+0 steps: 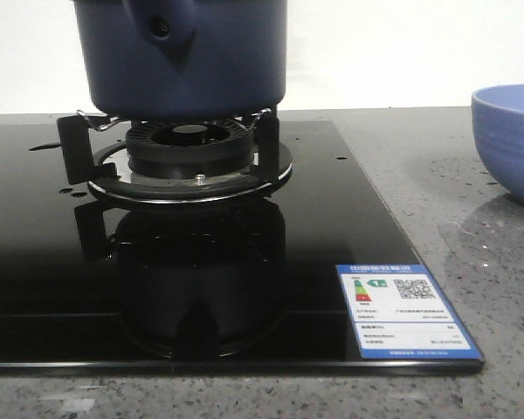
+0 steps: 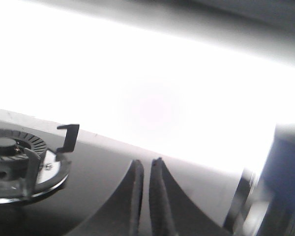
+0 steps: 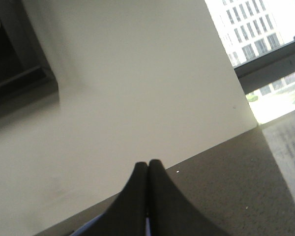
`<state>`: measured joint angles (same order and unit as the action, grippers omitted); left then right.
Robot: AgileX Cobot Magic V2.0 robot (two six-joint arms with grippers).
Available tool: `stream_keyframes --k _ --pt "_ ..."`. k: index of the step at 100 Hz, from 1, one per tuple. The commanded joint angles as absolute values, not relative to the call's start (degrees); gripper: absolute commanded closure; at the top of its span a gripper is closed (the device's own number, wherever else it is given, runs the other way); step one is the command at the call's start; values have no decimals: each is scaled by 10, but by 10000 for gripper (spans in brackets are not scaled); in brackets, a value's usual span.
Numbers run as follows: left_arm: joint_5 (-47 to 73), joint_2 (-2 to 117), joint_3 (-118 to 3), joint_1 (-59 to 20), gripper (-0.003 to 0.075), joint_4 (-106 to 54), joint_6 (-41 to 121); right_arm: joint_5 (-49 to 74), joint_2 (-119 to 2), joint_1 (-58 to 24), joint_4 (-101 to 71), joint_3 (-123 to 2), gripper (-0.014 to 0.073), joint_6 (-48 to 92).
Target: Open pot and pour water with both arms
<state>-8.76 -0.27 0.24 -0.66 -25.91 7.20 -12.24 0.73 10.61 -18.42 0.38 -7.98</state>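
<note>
Both grippers closed and empty; pot on the burner.

The left gripper [image 2: 146,167] has its two dark fingers pressed nearly together with only a thin slit between them, grasping nothing, above the black glass hob [image 1: 349,218]. Its wrist view shows a second burner [image 2: 19,157] to one side and a blurred blue shape at the far edge, too smeared to name. The right gripper [image 3: 147,169] is also clenched tip to tip on nothing, over the speckled grey counter [image 3: 236,187], facing a pale wall and a window. In the front view the pot [image 1: 183,57] sits upright on the burner [image 1: 188,148], handle stub toward the camera. A lighter blue bowl [image 1: 511,140] stands well apart on the counter.
</note>
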Motion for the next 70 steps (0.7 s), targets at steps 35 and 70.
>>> stream_keyframes --k 35,70 --pt "-35 9 -65 -7 741 -488 57 148 -16 105 -217 -105 663 -81" --pt "267 225 -278 -29 740 -427 178 389 -174 69 -177 -322 663 -16"
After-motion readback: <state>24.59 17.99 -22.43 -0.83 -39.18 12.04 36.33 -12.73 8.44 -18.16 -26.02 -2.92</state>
